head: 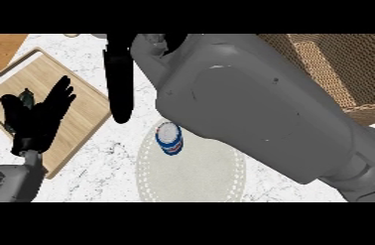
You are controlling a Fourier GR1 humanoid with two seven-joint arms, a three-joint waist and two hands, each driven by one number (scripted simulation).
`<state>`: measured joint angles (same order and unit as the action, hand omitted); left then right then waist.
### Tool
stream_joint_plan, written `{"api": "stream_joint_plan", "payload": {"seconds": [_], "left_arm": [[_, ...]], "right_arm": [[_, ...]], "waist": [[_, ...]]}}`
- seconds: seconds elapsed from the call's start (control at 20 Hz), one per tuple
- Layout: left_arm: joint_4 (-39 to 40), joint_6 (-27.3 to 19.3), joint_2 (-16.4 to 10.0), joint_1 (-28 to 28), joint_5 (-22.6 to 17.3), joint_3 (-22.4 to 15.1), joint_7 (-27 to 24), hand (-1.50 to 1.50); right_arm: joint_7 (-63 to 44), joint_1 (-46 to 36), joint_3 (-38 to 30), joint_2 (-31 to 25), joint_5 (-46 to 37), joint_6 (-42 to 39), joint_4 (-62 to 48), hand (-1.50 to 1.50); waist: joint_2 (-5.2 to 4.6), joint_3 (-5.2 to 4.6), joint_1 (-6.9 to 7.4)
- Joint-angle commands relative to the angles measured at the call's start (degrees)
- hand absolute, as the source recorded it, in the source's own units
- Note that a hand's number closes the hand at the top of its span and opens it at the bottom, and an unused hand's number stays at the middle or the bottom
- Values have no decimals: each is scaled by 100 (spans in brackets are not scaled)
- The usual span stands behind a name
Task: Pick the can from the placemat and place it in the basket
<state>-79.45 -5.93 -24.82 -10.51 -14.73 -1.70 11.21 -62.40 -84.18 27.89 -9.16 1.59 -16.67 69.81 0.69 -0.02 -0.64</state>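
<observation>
At the left, the left robot hand (36, 117) is resting open, fingers up, over a board (84, 110), while the right robot hand (119, 85) is hanging straight-fingered, holding nothing, near the can (170, 139), which is standing on the placemat (198, 174), well apart from the basket (330, 65).

Head view, steeply down, close over counter (110, 157)

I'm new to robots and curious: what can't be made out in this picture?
Head view: the right robot hand is mostly hidden by its own grey forearm.
The basket: partly covered by that forearm, cut off at the right edge.
A dark thing on the wooden board: half hidden by the left robot hand.
The label on the can: too small to read.
</observation>
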Motion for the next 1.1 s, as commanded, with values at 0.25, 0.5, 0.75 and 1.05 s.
{"api": "stream_joint_plan", "payload": {"seconds": [0.25,0.5,0.75,1.05], "left_arm": [[248,142,-43,-182,-32,240,-20,0],[171,81,196,15,115,108,-135,0],[154,360,-64,-72,49,310,-23,0],[348,81,384,-247,371,168,-218,0]], "right_arm": [[-1227,1029,-225,-666,508,-33,2192,-150],[-908,2184,113,-740,-51,405,3130,-150],[-322,2945,530,-588,-997,733,3154,-150],[280,3771,1073,57,-2238,1269,2914,-150]], "waist": [[-12,7,-111],[-36,4,-49],[-57,2,42],[-68,0,42]]}}
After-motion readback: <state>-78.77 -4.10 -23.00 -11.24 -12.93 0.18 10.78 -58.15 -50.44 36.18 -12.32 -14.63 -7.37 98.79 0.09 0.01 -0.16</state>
